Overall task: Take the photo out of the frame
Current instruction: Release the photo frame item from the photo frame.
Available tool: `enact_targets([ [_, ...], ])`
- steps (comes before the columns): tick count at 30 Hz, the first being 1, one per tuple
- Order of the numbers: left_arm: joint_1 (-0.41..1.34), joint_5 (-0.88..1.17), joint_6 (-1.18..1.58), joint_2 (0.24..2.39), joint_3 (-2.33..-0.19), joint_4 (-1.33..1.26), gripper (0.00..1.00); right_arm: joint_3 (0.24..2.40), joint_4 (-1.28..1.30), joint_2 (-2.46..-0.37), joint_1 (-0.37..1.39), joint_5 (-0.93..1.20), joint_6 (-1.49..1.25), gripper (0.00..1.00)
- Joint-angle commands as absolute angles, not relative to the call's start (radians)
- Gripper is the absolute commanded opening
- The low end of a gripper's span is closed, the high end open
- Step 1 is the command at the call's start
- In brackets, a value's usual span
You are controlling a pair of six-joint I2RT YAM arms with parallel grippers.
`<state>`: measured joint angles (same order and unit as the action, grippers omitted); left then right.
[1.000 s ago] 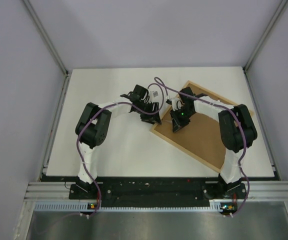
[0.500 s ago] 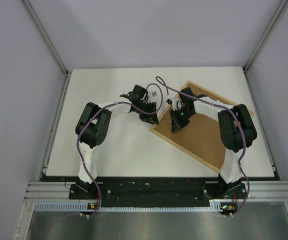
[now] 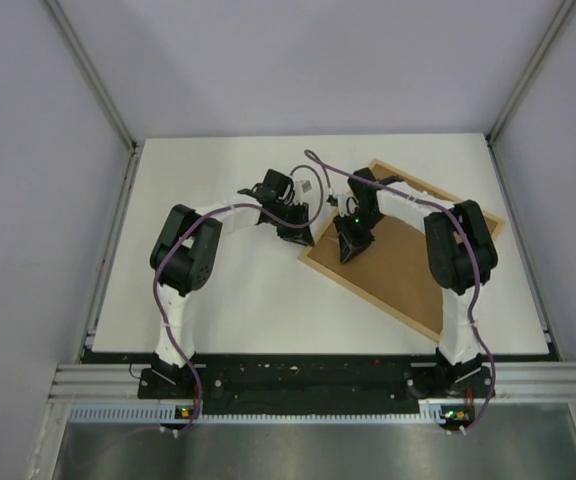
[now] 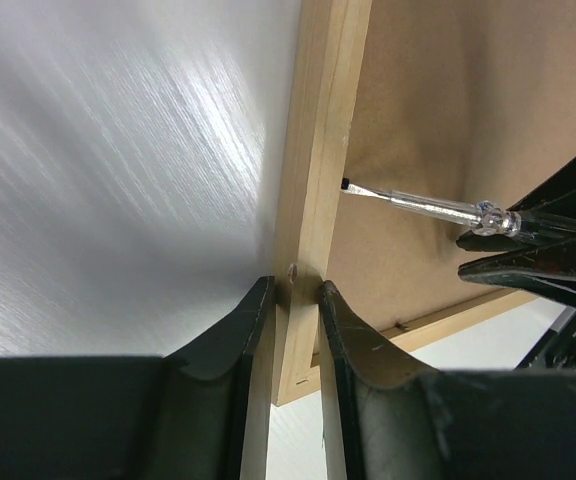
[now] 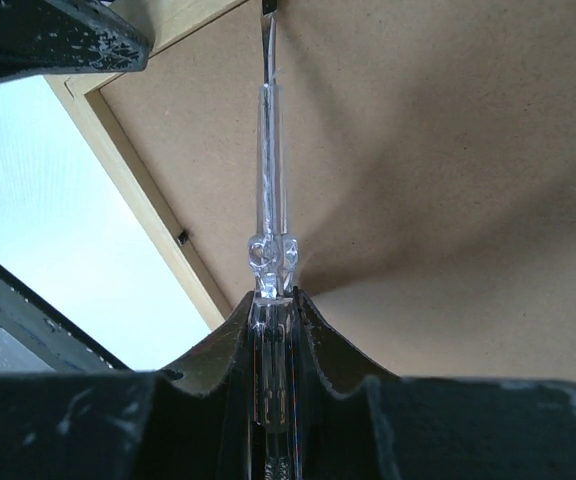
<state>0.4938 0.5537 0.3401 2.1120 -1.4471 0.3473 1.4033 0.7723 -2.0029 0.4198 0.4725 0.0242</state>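
- Claws first: left gripper pinched across the light-wood rail of the frame, close to a corner; right gripper clamped on a clear-shafted screwdriver.
- Blade tip at the seam between rail and fibreboard back, touching or very nearly so.
- Frame face down on the white table, right of centre in the overhead view; photo presumably under the board, inside.
- Risks, as a judgement: tip skating off the seam and gouging the board; too steep a pry denting the wood or creasing the photo; rail slipping from the narrow pinch and swinging the frame.
- Hidden: photo entirely; exact tip contact; any retaining clips other than one small dark clip; part of the frame behind the right arm.
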Motion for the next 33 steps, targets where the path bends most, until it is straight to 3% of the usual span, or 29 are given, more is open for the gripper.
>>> enact_targets([
  [1, 0.566, 0.658, 0.347, 2.148, -1.425, 0.354, 0.16, 1.621, 0.691, -2.118, 0.492, 0.358, 0.049, 0.00],
  [10, 0.580, 0.644, 0.328, 2.148, -1.419, 0.368, 0.10, 1.960, 0.972, -2.226, 0.551, 0.215, 0.080, 0.00],
  [16, 0.586, 0.647, 0.333, 2.151, -1.420, 0.368, 0.08, 2.020, 0.996, -2.214, 0.591, 0.179, 0.127, 0.00],
  [33, 0.494, 0.627, 0.351, 2.115, -1.584, 0.408, 0.18, 1.496, 0.896, -1.778, 0.500, 0.353, 0.244, 0.00],
])
